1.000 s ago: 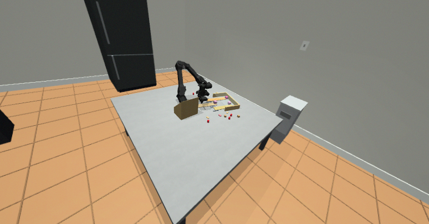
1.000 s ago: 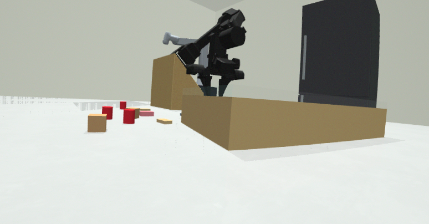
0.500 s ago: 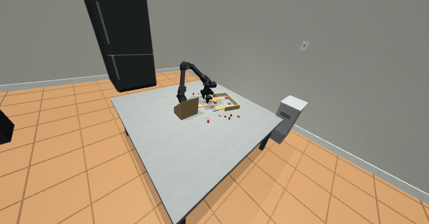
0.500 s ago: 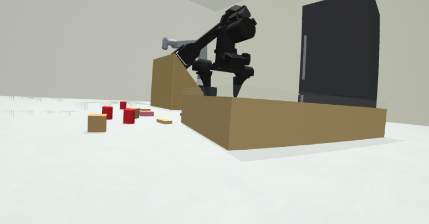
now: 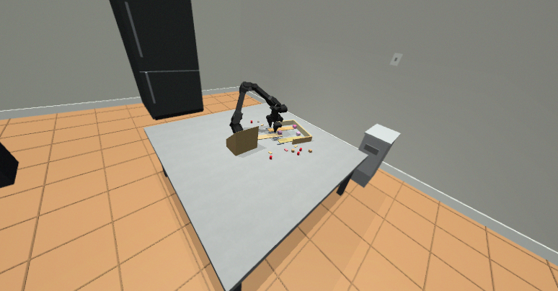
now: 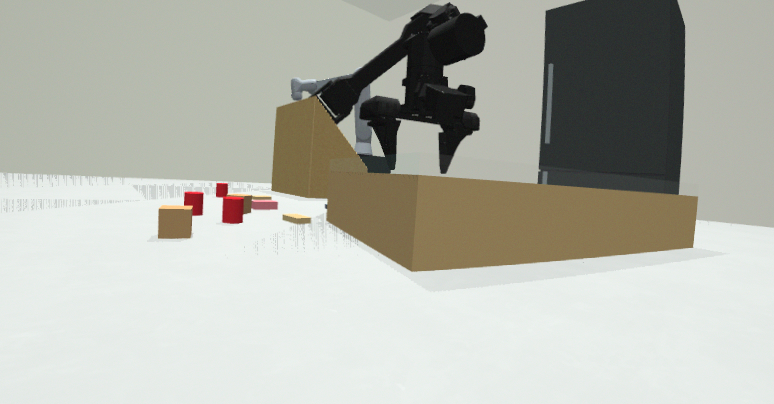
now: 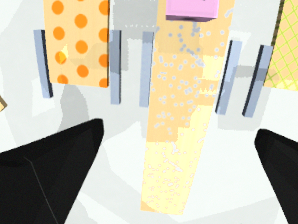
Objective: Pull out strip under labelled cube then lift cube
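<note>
My gripper (image 5: 272,127) (image 6: 417,170) (image 7: 180,131) is open and empty, pointing down, its fingers wide apart on either side of the speckled strip. That strip (image 5: 269,137) (image 7: 175,100) is the middle one and its near end sticks out well past the blue-grey rails. A pink-purple cube (image 5: 280,132) (image 7: 192,8) is over the strip, ahead of the fingers, cut off by the wrist view's top edge; no label shows. The orange-dotted strip (image 7: 70,65) lies left, the green-latticed strip (image 7: 287,60) right. Two more purple cubes (image 5: 294,126) (image 5: 298,133) are farther back.
A tan-walled tray (image 5: 306,130) (image 6: 552,222) surrounds the cubes, with a clear panel showing above its walls. A tall tan block (image 5: 244,141) (image 6: 292,149) stands beside the arm. Red cylinders (image 5: 270,157) (image 6: 232,210), a brown cube (image 6: 174,222) and small flat blocks lie outside the tray.
</note>
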Robot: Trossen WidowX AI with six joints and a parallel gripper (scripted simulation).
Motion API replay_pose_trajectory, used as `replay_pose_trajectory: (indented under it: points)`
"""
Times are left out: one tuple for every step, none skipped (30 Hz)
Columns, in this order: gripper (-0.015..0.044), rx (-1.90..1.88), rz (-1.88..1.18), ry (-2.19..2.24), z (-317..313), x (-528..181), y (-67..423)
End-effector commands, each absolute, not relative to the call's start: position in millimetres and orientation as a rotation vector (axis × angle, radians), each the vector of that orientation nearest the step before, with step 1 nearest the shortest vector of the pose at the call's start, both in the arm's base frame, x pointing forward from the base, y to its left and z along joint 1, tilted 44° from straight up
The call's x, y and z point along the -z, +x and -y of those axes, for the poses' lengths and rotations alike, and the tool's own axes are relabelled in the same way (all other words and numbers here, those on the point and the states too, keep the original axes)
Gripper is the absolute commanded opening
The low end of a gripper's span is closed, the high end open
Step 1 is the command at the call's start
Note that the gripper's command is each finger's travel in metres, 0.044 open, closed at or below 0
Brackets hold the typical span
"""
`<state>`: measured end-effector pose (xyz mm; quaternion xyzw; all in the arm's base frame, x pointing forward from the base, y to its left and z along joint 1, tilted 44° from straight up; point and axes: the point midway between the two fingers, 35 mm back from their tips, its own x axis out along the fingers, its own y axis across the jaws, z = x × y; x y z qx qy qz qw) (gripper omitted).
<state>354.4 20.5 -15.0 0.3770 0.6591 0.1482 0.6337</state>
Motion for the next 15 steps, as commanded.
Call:
replay_pose_trajectory:
  points:
    - [0.044, -0.341, -1.508, 0.856, -15, 17, 369]
    - [0.044, -0.341, -1.507, 0.856, -14, 17, 372]
    - [0.044, -0.341, -1.507, 0.856, -13, 17, 376]
    - [0.044, -0.341, -1.507, 0.855, -12, 17, 379]
    - [0.044, -0.341, -1.507, 0.855, -11, 17, 383]
    - [0.044, -0.341, -1.507, 0.855, -9, 18, 386]
    - [0.044, -0.341, -1.506, 0.855, -8, 18, 389]
    - [0.044, -0.341, -1.506, 0.855, -7, 18, 392]
    - [0.044, -0.341, -1.506, 0.855, -6, 18, 396]
    - [0.044, -0.341, -1.506, 0.855, -4, 19, 399]
    - [0.044, -0.341, -1.506, 0.855, -3, 19, 403]
    - [0.044, -0.341, -1.506, 0.855, -2, 19, 406]
    - [0.044, -0.341, -1.505, 0.854, 0, 20, 409]
    - [0.044, -0.341, -1.505, 0.854, 1, 21, 412]
    - [0.044, -0.341, -1.505, 0.854, 2, 21, 416]
